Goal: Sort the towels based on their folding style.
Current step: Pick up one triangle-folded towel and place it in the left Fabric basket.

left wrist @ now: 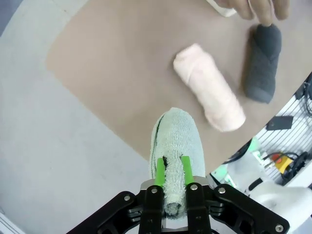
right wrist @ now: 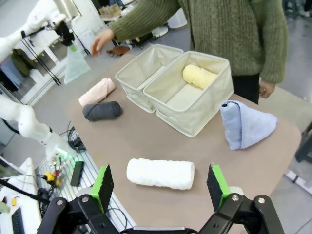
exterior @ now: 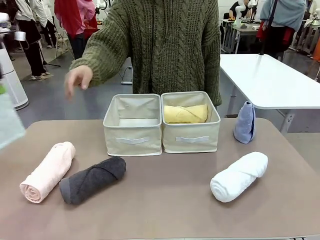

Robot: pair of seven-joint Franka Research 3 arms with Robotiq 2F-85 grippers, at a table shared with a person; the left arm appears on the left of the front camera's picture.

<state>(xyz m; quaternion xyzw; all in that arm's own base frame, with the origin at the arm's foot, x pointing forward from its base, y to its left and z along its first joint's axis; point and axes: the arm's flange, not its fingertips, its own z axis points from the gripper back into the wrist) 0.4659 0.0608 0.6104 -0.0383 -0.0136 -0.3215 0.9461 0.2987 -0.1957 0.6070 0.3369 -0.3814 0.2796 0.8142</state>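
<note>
Mint green towel (left wrist: 175,136) is right at my left wrist camera, folded, with its narrow end clamped between the green pads of my left tool (left wrist: 172,162). The left tool is pinching it and holding it in the air, off the desk's (left wrist: 122,63) edge with grey floor (left wrist: 44,146) below. My left tool points almost straight down. In the right wrist view it comes in high at the far left corner, the towel hanging under it.

Past the mint towel, the pink towel (left wrist: 209,92) is rolled and lies flat on the desk. The dark grey towel (left wrist: 263,61), also rolled, is just beside it, at a clear angle to it; can't tell if they touch. Both are on my left side of the desk.

My right tool (right wrist: 161,181) has its fingers spread wide, nothing between them. It hovers above the near desk edge and looks down on the white towel (right wrist: 161,173), which is rolled and lies on its side on my right.

The light blue towel (right wrist: 243,124), a folded triangle, stands upright at the far right, near the right bin (exterior: 191,140) but apart from it. The yellow towel (exterior: 186,114) is rolled and lies inside that right bin. The left bin (exterior: 132,140) sits wall to wall against it.

The person's hand (exterior: 77,78) is stretched out over my left side, above the desk's far edge, fingers loose and pointing down, touching nothing. Their other hand (right wrist: 265,89) hangs at their side.
</note>
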